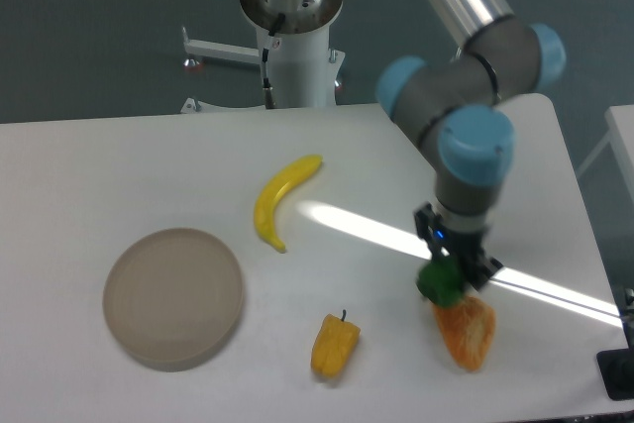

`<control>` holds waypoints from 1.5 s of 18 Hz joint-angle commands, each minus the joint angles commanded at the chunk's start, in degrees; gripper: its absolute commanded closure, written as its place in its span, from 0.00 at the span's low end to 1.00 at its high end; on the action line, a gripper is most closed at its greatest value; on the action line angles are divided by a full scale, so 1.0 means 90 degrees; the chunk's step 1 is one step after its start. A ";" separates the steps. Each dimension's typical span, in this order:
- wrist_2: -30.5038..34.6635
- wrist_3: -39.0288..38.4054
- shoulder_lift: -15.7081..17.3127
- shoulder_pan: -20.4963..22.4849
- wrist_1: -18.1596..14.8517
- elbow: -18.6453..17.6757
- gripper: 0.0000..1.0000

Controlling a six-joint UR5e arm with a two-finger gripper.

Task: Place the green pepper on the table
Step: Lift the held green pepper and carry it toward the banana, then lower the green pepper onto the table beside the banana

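Observation:
The green pepper (437, 287) is small, glossy and dark green. It sits between the fingertips of my gripper (453, 276) at the front right of the white table (119, 165). The gripper points straight down and is shut on the pepper, holding it well above the tabletop. The pepper's lower right edge appears to overlap the orange wedge-shaped piece (468, 332). The fingers hide part of the pepper.
A yellow pepper with a dark stem (334, 346) lies near the front edge. A yellow banana (281, 199) lies mid-table. A round beige-grey plate (173, 296) sits front left. The robot base (295, 37) stands behind the table.

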 joint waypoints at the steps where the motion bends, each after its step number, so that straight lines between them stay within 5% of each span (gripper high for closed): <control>1: 0.0000 0.0010 0.0108 0.0000 0.0254 -0.0332 0.63; 9: -0.0342 -0.0506 0.0626 -0.0010 0.0989 -0.1750 0.64; 14: -0.0635 -0.1474 0.0685 -0.0107 0.1077 -0.1937 0.64; 27: -0.0654 -0.1865 0.0617 -0.0283 0.1067 -0.1966 0.63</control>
